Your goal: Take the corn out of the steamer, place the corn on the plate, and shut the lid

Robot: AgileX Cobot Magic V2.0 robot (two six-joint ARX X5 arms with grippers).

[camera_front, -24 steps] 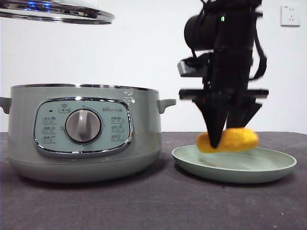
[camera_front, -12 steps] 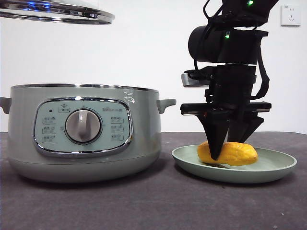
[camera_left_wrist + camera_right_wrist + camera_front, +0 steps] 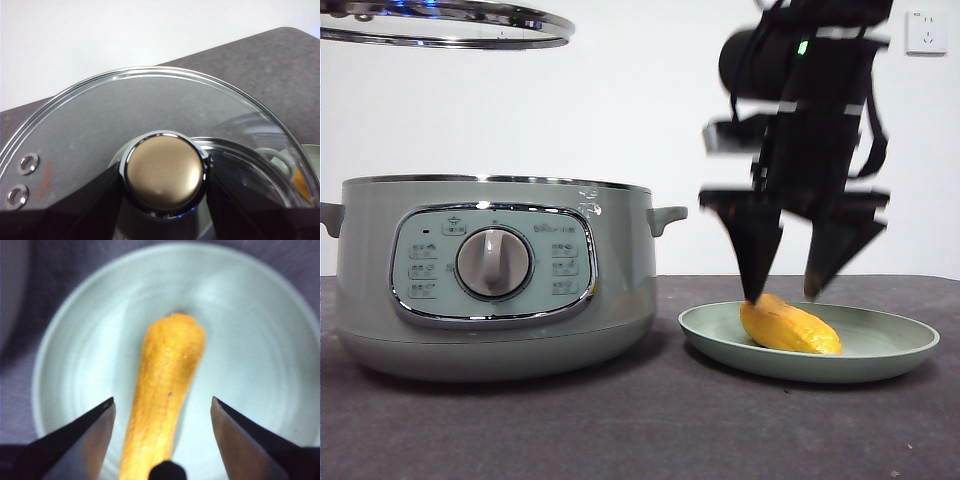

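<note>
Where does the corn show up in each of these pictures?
Front view: corn lies on the plate, right of the steamer, below the open right gripper.
Left wrist view: an orange sliver at the edge, through the lid.
Right wrist view: centre.
Shared landmark: the plate.

1. The steamer (image 3: 495, 275) stands open; the lid (image 3: 445, 25) hangs well above its rim in the left tool (image 3: 162, 175), leaving clear air between.
2. Right of the steamer, the plate (image 3: 880, 350) carries the corn (image 3: 788, 328).
3. The right tool (image 3: 785, 298) hovers just over the corn, jaws spread, blocking approach from above.
</note>
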